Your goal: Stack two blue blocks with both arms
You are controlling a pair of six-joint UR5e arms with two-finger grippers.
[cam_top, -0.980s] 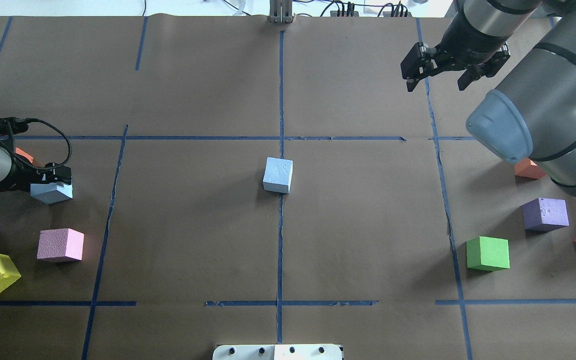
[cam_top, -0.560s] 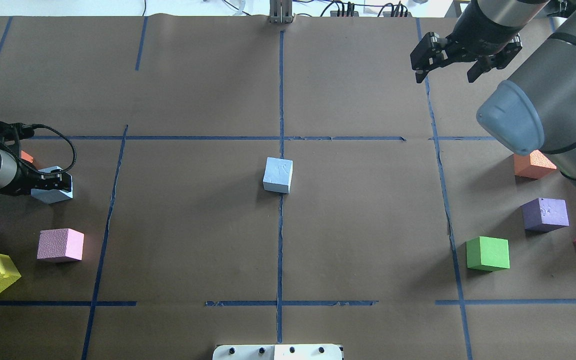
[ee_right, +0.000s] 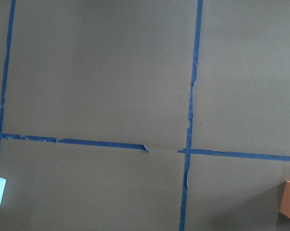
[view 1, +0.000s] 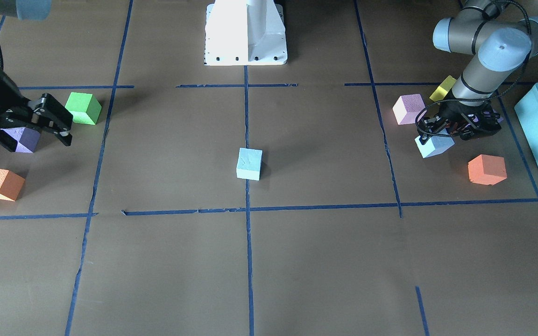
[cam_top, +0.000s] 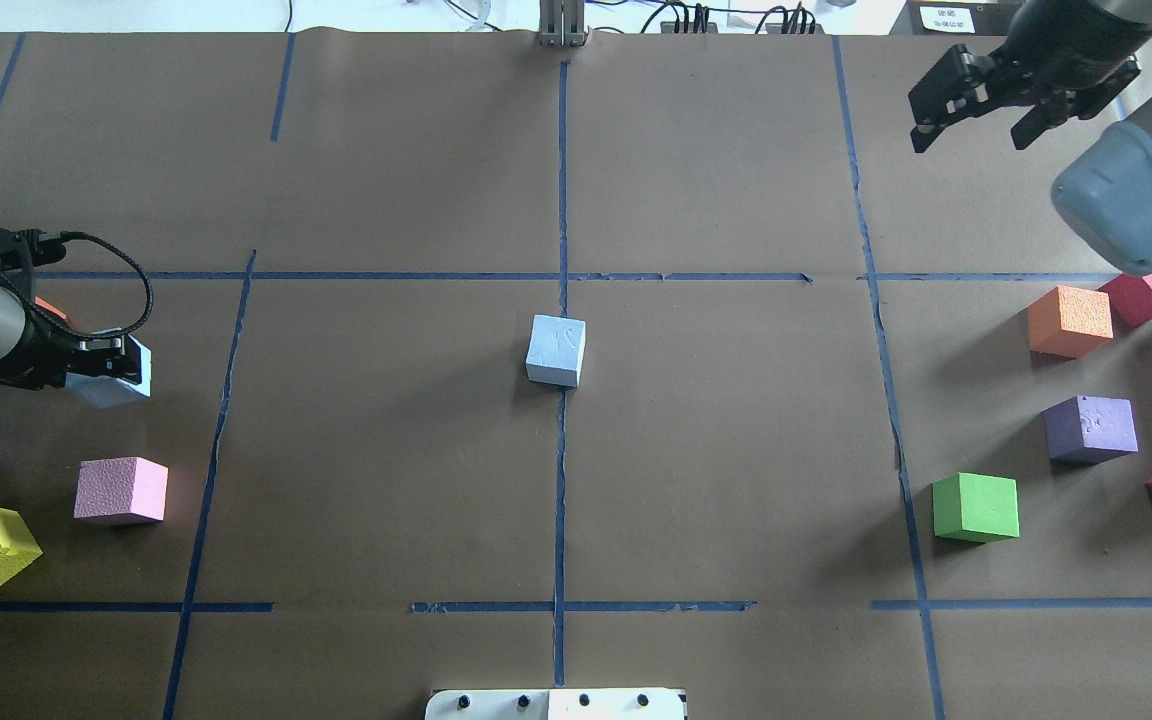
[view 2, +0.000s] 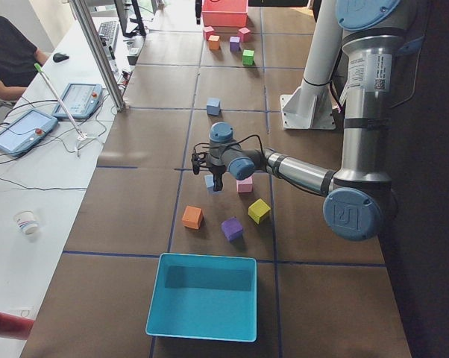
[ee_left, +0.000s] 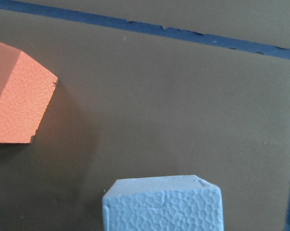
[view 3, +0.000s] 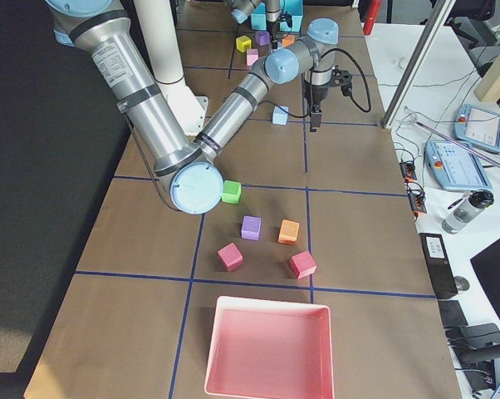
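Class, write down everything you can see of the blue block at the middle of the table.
The middle blue block is a light sky-blue cube, foam by its look, with faint scratches on its top face. It rests flat on the brown-papered table, straddling the central blue tape line and turned slightly off square to it. Only the paper touches it; the left gripper, shut on the other blue block, and the open right gripper are far off.

Left arm point(view 1: 473, 74) and right arm point(view 3: 125, 62): grey metal tubes, light blue joint caps point(view 1: 503, 46), black bands. Black cable point(cam_top: 146, 290) loops off the left wrist. Right gripper point(cam_top: 971, 135), all black. White pedestal point(view 1: 245, 32), dark screws along its foot.
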